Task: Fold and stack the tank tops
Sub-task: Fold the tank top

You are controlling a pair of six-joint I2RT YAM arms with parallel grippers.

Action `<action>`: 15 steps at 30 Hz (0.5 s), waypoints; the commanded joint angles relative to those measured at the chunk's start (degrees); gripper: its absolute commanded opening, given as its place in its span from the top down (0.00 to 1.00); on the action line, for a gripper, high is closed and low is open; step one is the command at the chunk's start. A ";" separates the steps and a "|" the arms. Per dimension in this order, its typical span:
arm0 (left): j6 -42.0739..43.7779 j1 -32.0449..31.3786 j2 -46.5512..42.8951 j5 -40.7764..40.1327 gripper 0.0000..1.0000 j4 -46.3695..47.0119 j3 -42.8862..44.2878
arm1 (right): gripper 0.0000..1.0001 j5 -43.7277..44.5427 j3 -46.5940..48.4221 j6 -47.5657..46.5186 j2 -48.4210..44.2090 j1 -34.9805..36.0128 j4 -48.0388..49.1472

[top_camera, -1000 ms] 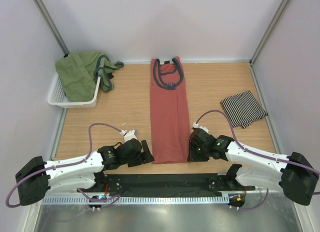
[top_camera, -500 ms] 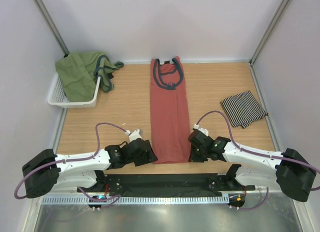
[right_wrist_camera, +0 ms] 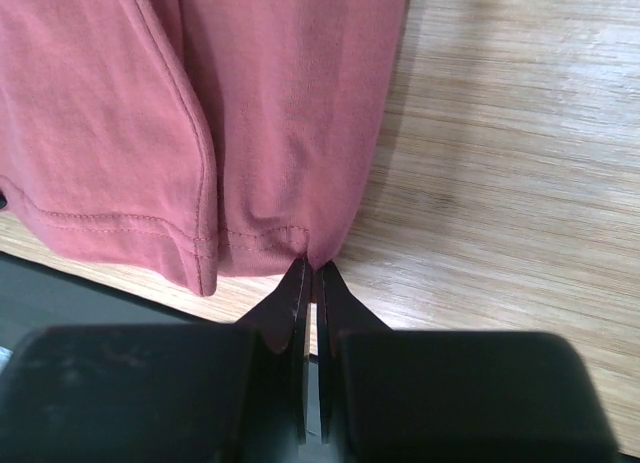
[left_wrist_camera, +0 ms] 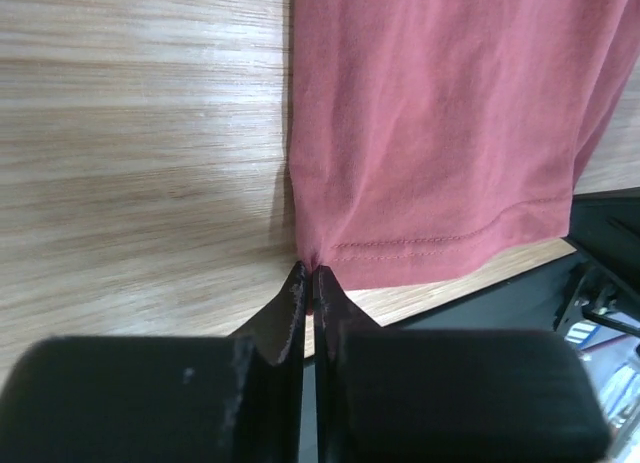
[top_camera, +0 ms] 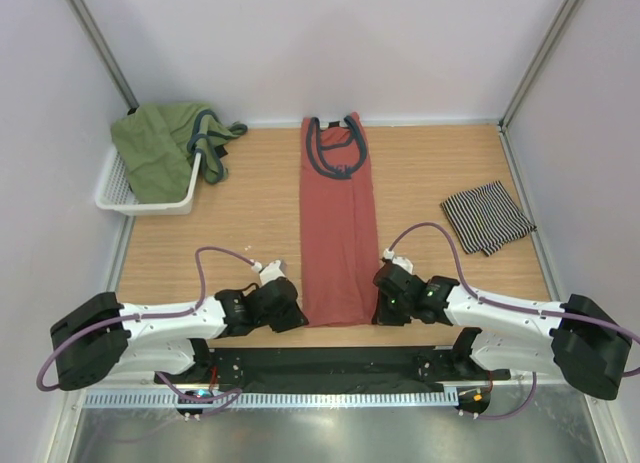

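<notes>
The wooden counter (top_camera: 440, 173) carries the salmon-red tank top (top_camera: 338, 233) as a long strip from 12 to 6 o'clock. Both hands have just closed: the left hand (left_wrist_camera: 308, 275) pinches the hem's 7 o'clock corner, the right hand (right_wrist_camera: 308, 268) its 5 o'clock corner. The hem looks ready to carry toward 12. The striped tank top (top_camera: 486, 216) lies at 3.

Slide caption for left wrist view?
Left claw pinches the hem corner of the salmon-red tank top on the wooden table.

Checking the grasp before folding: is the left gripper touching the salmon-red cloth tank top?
Touching. Left wrist view: the left gripper, jaws shut, pinches the salmon-red tank top's hem corner.
</notes>
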 commanded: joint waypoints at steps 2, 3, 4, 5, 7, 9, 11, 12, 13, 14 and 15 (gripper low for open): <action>-0.02 -0.41 -1.81 -0.65 1.00 -1.47 0.57 | 0.99 0.71 1.04 0.78 -1.71 0.69 -1.31; 0.16 -0.41 -2.43 -0.82 1.00 -2.53 1.70 | 0.99 1.32 2.18 0.60 -2.24 0.78 -2.79; 0.34 -0.41 -3.30 -1.52 1.00 -3.85 2.41 | 0.99 1.76 2.97 0.60 -2.77 0.61 -3.59; 0.60 -0.41 -4.09 -1.88 1.00 -6.56 3.46 | 0.99 2.28 3.76 0.34 -3.82 0.61 -4.64; 1.13 -0.32 -6.64 -3.02 1.00 -9.12 6.18 | 0.99 3.95 6.56 -0.53 -4.62 0.61 -7.37; 2.00 -0.24 -9.18 -4.77 1.00 -13.17 9.16 | 0.99 5.45 8.77 -1.15 -4.80 0.70 -10.61; 3.23 0.03 -10.42 -6.44 1.00 -15.71 10.76 | 0.99 7.38 12.02 -2.20 -4.80 0.70 -12.81; 3.59 0.29 -10.87 -6.88 1.00 -16.51 11.72 | 0.99 8.17 12.99 -2.64 -4.71 0.61 -13.17; 4.03 1.08 -10.96 -7.15 1.00 -17.82 12.95 | 0.99 9.40 15.00 -3.08 -4.62 0.69 -13.52; 4.99 1.69 -10.96 -7.07 1.00 -18.27 13.66 | 0.99 10.36 16.15 -4.05 -4.28 0.70 -14.57; 5.43 2.39 -10.61 -6.80 1.00 -18.71 14.27 | 0.99 11.24 18.86 -4.49 -3.31 0.61 -15.28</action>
